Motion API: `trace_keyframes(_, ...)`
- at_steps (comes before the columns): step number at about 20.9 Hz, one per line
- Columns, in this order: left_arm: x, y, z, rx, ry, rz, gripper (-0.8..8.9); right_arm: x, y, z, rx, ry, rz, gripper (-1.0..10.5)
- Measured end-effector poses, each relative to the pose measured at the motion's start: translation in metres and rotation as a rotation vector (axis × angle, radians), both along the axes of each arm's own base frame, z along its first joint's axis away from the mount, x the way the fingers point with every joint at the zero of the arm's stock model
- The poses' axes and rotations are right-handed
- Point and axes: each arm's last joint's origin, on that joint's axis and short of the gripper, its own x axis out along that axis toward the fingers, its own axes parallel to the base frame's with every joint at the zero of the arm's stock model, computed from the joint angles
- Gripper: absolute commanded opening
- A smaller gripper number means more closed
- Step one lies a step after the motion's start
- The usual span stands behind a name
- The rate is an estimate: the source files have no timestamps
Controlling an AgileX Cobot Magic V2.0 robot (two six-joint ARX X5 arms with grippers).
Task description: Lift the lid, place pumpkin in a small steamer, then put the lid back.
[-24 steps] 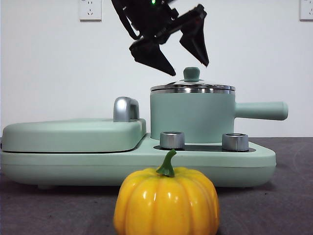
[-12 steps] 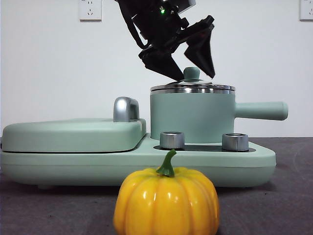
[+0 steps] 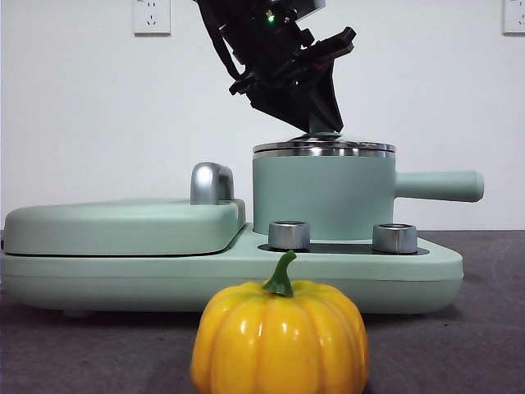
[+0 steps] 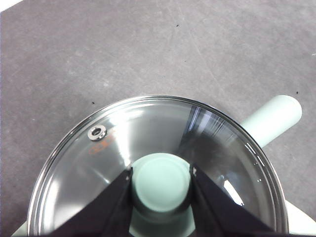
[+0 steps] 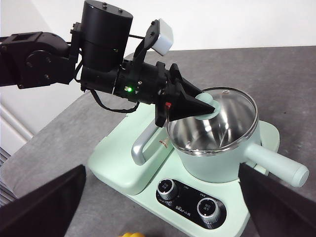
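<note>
Left end effector: clamped narrow on knob of lid, directly above it.
Lid: seated on small steamer; lift axis straight up.
Pumpkin: on counter, in front.
Right end effector: spread wide, waiting, well apart.

Small white print sits on the cooker's control panel between its two knobs, and faint orange marks on the lid, all too small to read.
</note>
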Motion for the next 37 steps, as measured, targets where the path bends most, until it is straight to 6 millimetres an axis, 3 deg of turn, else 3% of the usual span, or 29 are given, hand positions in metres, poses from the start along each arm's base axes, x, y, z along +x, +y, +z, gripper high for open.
trace_keyframes(4, 0.000, 0.000, 0.006, 0.014, 0.015, 0.000, 0.51, 0.000, -0.001, 0.000, -0.009, 0.001, -0.025, 4.9)
trace_keyframes(10, -0.003, 0.000, 0.047, 0.005, 0.009, -0.007, 0.49, 0.002, -0.001, 0.000, -0.010, 0.025, -0.028, 4.9)
trace_keyframes(13, -0.004, 0.005, 0.054, 0.028, 0.036, -0.001, 0.49, 0.008, -0.001, 0.003, -0.010, 0.105, -0.024, 4.9)
trace_keyframes(17, 0.000, 0.025, 0.057, 0.065, 0.074, 0.036, 0.48, 0.018, 0.005, 0.010, -0.048, 0.166, 0.005, 4.9)
trace_keyframes(20, -0.001, 0.051, 0.079, 0.042, 0.040, 0.082, 0.46, 0.028, 0.016, 0.011, -0.099, 0.201, 0.039, 4.9)
trace_keyframes(25, -0.017, 0.101, 0.118, 0.006, -0.010, 0.169, 0.45, 0.056, 0.056, -0.009, -0.223, 0.375, 0.112, 4.9)
trace_keyframes(31, -0.026, 0.142, 0.138, 0.000, -0.021, 0.262, 0.23, 0.073, 0.131, -0.047, -0.452, 0.509, 0.241, 4.9)
trace_keyframes(37, -0.031, 0.168, 0.149, -0.014, -0.046, 0.334, 0.23, 0.077, 0.171, -0.079, -0.581, 0.587, 0.304, 5.0)
